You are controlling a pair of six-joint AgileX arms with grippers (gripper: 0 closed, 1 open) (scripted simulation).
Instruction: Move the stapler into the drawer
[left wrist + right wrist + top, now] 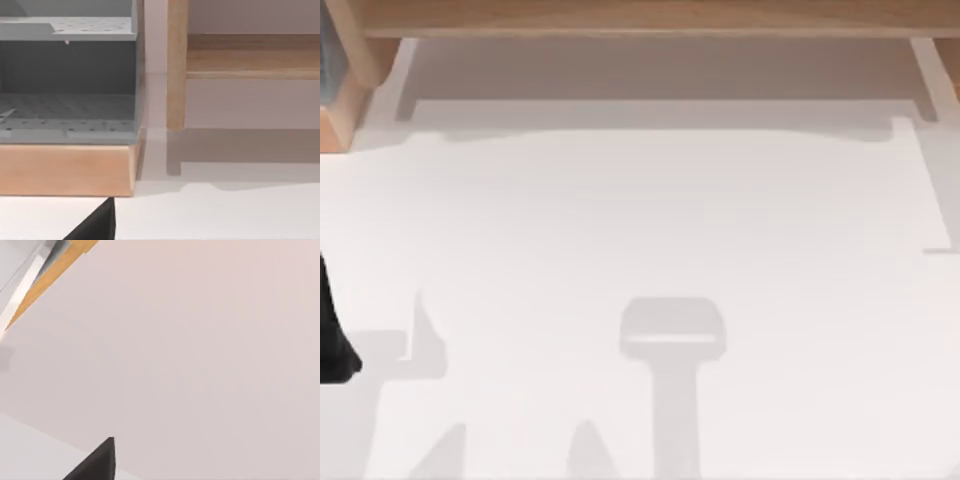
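The stapler is out of view. The drawer (65, 170) is an open grey rack with two perforated tiers, seen in the left wrist view on top of a light wooden base. Its corner (338, 95) sits at the far left of the top view. A black part of my left gripper (95, 225) pokes into the left wrist view, in front of the drawer's wooden base and apart from it. My left arm (332, 335) is a dark shape at the table's left edge. A black part of my right gripper (95, 462) appears against a pale wall.
A wooden shelf (650, 18) runs along the table's far edge, and one of its legs (176, 65) stands just beside the drawer. Grey shadows of the arms (672, 340) lie on the white table (670, 220) near the front.
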